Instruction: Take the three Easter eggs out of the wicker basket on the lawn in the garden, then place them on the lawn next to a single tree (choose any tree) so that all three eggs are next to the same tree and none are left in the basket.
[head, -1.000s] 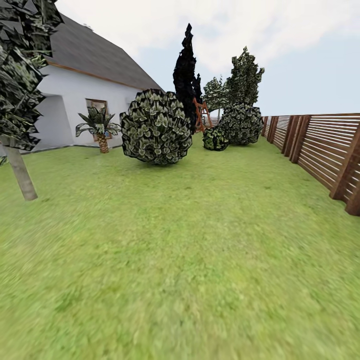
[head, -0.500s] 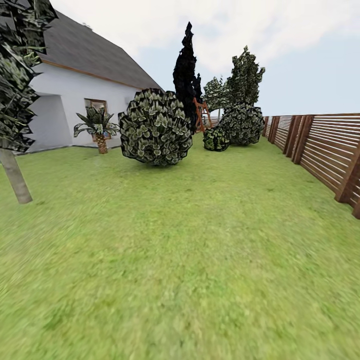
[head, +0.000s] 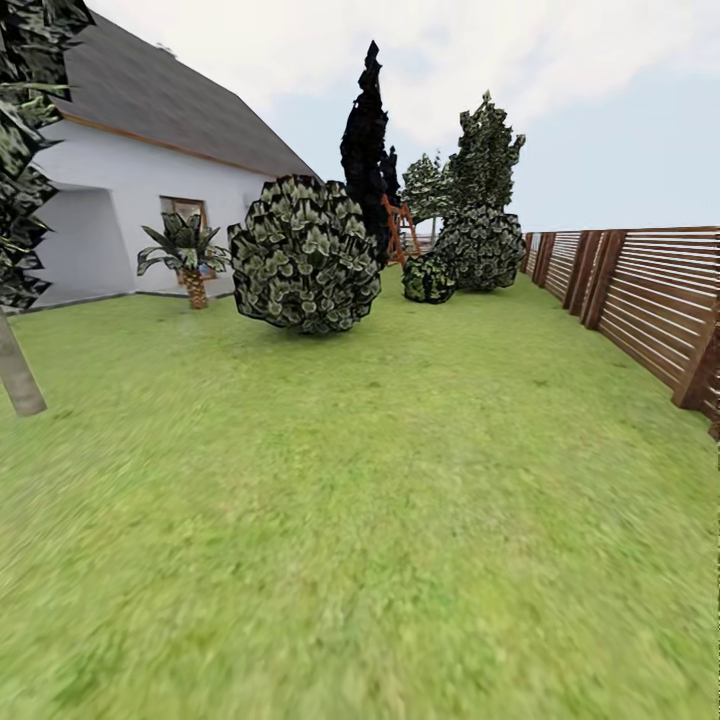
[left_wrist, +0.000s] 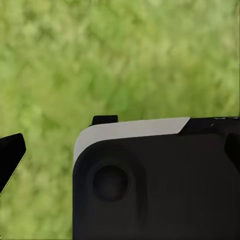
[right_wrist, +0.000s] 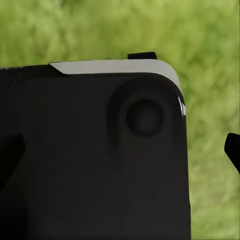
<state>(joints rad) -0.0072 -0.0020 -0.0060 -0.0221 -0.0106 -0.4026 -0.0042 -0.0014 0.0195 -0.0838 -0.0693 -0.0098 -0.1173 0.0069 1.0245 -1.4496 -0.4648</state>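
The Easter eggs and the wicker basket are out of view. The lawn (head: 400, 480) spreads wide and green ahead in the head view. A tree with a pale trunk (head: 18, 370) and a dark leafy crown stands at the far left edge. In the left wrist view my left gripper (left_wrist: 120, 152) hangs over grass, its black fingertips (left_wrist: 11, 152) far apart at the picture's sides, open and holding nothing. My right gripper (right_wrist: 120, 150) is also open over grass, one fingertip (right_wrist: 233, 149) showing at each side. A black, white-edged part of my own body (left_wrist: 150, 180) lies under each gripper.
A brown slat fence (head: 650, 290) bounds the garden on the right. A large round bush (head: 300, 255), a spiky striped plant (head: 185, 255), an all-black tree (head: 365, 150) and further bushes (head: 480, 245) stand ahead. The white house (head: 150, 190) is at back left.
The whole head view has shifted: the camera has moved, so the pale trunk has slid toward the left edge and the bushes sit slightly further left.
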